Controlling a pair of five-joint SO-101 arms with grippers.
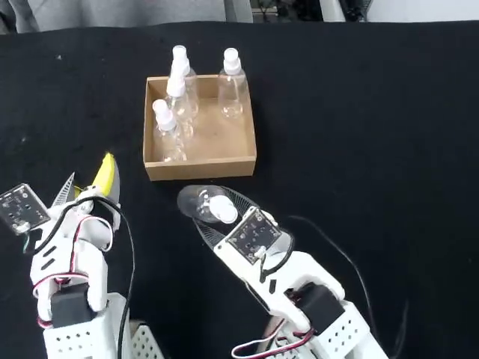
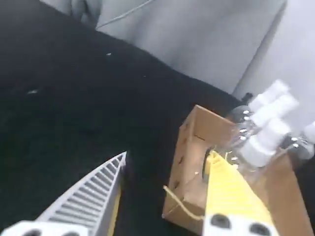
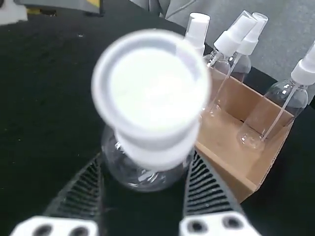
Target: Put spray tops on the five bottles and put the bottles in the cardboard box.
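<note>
The cardboard box (image 1: 202, 166) sits at the table's back centre, with several clear bottles (image 1: 232, 90) standing upright in it, each wearing a white spray top. Just in front of the box, my right gripper (image 1: 217, 211) is shut on another clear bottle (image 1: 194, 200), whose white spray top (image 3: 152, 93) points at the wrist camera. In the right wrist view my right gripper (image 3: 145, 184) hugs the bottle's body (image 3: 133, 169), beside the box (image 3: 236, 164). My left gripper (image 1: 86, 179) is open and holds nothing, left of the box's front corner (image 2: 189, 162).
Black cloth (image 1: 374, 149) covers the table all around the box. A grey surface (image 2: 197, 39) rises behind the table's far edge.
</note>
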